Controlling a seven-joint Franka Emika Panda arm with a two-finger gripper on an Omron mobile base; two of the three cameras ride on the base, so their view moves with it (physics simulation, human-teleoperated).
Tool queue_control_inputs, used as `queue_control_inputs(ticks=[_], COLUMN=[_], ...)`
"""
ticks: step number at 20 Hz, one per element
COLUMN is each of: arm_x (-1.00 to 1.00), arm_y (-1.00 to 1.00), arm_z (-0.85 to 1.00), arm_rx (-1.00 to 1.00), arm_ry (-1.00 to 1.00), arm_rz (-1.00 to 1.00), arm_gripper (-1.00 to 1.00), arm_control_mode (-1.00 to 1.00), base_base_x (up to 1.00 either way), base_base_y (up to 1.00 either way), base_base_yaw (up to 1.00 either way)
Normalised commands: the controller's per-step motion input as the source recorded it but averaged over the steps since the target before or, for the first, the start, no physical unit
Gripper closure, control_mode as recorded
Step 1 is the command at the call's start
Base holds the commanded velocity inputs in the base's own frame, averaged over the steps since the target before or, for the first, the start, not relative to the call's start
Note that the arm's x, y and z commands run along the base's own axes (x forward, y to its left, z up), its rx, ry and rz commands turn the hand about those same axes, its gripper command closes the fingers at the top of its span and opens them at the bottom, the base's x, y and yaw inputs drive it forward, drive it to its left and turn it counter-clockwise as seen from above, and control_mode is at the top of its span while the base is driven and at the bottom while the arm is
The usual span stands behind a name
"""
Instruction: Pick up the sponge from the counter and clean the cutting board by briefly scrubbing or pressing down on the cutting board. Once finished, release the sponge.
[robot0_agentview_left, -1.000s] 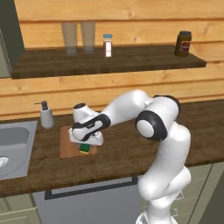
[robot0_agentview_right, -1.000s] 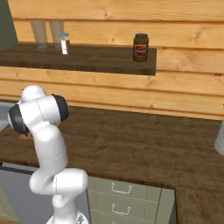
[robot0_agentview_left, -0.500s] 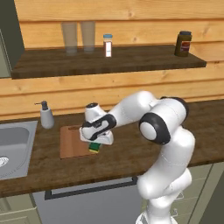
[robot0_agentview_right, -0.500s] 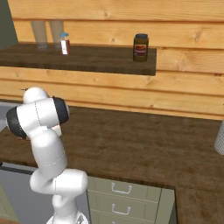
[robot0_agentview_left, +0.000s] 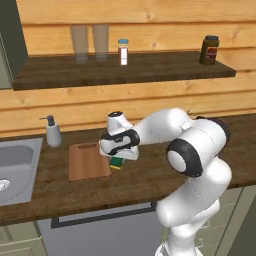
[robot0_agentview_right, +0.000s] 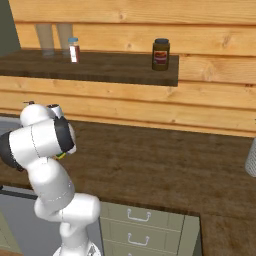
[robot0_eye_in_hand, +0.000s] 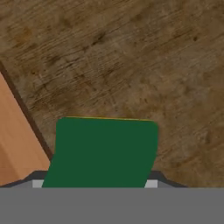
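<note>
held the sponge (robot0_eye_in_hand: 103, 151) pinched in the gripper (robot0_agentview_left: 120, 159), low over bare counter (robot0_eye_in_hand: 131, 57), just off the board (robot0_agentview_left: 88, 160) edge at its 3 o'clock. judged release next: lower till sponge sat flat, open fully, lift straight.

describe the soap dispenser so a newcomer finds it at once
Start at the steel sink set in the dark wooden counter. Just behind its right rim, against the plank wall, stands the soap dispenser: a small pale grey pump bottle, the one upright thing beside the flat cutting board.
</note>
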Motion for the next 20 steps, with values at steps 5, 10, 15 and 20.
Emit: queue_control_inputs(ticks=[5,10,15,20], arm_x=[-0.01,0.35,0.57,0.55], arm_y=[0.29,0.79,1.00,0.85], arm_z=[0.75,0.08,0.01,0.00], arm_rx=[0.03,0.00,0.00,-0.01], arm_ry=[-0.07,0.00,0.00,0.11], arm_rz=[0.00,0.00,0.03,0.02], arm_gripper=[1.00,1.00,1.00,1.00], arm_control_mode=[-1.00,-1.00,-1.00,-1.00], base_base_x=[0.00,0.00,0.00,0.00], base_base_y=[0.00,0.00,0.00,0.00], base_base_yaw=[0.00,0.00,0.00,0.00])
